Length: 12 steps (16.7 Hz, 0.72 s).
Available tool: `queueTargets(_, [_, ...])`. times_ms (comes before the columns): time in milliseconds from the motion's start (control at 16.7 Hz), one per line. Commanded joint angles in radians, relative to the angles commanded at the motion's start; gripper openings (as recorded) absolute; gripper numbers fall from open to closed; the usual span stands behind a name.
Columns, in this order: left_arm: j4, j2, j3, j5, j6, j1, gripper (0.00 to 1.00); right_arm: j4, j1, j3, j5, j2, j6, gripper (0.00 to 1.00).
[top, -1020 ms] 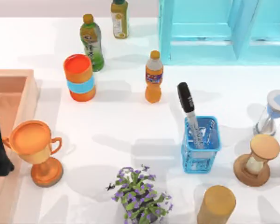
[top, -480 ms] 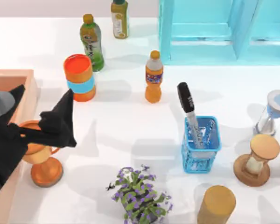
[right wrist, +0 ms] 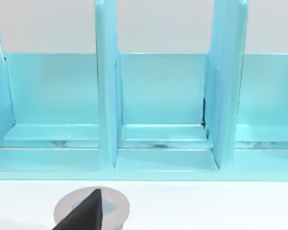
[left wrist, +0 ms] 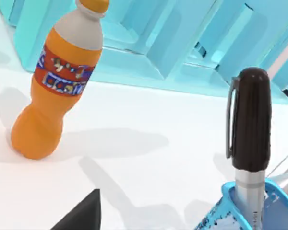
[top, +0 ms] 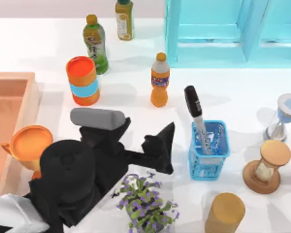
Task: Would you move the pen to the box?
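The pen (top: 193, 103) stands tilted in a small blue mesh holder (top: 208, 151), its long black cap sticking out above the rim. The left wrist view shows the pen (left wrist: 249, 125) close ahead. My left gripper (top: 166, 147) is open just left of the holder, at about the pen's height, with nothing between its fingers; one finger (left wrist: 82, 215) shows in its wrist view. The light wooden box (top: 12, 104) lies at the table's left edge. Facing the cabinet, my right arm is parked, one finger (right wrist: 86, 212) in view.
Around the holder stand an orange bottle (top: 160, 80), a purple-flowered plant (top: 146, 204), two hourglasses (top: 268, 167) (top: 284, 115) and a wooden cylinder (top: 225, 211). An orange can (top: 82, 80), green bottle (top: 95, 43) and trophy (top: 25, 143) stand left. The turquoise cabinet (top: 233, 31) fills the far right.
My left arm has swung from over the box at the far left across the table to the right, bringing its open gripper up beside the holder and pen.
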State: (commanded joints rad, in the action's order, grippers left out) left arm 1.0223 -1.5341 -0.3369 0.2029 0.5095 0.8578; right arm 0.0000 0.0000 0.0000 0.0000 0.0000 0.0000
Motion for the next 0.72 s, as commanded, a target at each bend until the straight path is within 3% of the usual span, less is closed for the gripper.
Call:
queueTargets(300, [0.177, -0.266, -0.049, 0.05, 0.094, 0.124, 1.0, 0.0, 0.0, 0.0, 0.0, 0.0, 0.0, 1.0])
queueTargets(720, [0.197, -0.292, -0.052, 0.055, 0.105, 0.133, 1.0, 0.0, 0.0, 0.0, 0.0, 0.0, 0.0, 1.0])
